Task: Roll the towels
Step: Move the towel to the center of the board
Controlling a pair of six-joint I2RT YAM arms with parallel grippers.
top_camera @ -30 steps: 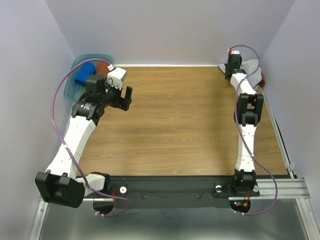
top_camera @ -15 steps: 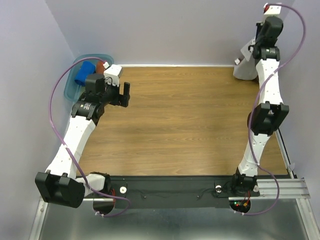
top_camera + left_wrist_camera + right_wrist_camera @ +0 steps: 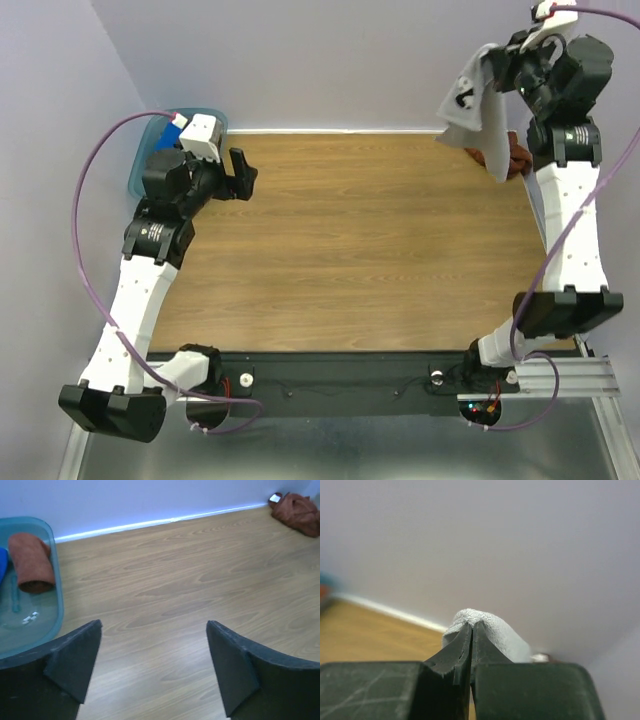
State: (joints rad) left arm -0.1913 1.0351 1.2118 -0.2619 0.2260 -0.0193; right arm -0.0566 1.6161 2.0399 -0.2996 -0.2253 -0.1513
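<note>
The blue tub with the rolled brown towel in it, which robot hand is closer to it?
Left. The left gripper hovers open just beside the blue tub; the right gripper is raised across the table, holding the grey towel.

Grey towel (image 3: 478,100) hangs limp, lifted off surface at far right. Brown towel (image 3: 298,511) crumpled in far right corner.

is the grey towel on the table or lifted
Lifted: the grey towel hangs from the shut right gripper, clear of the table.
</note>
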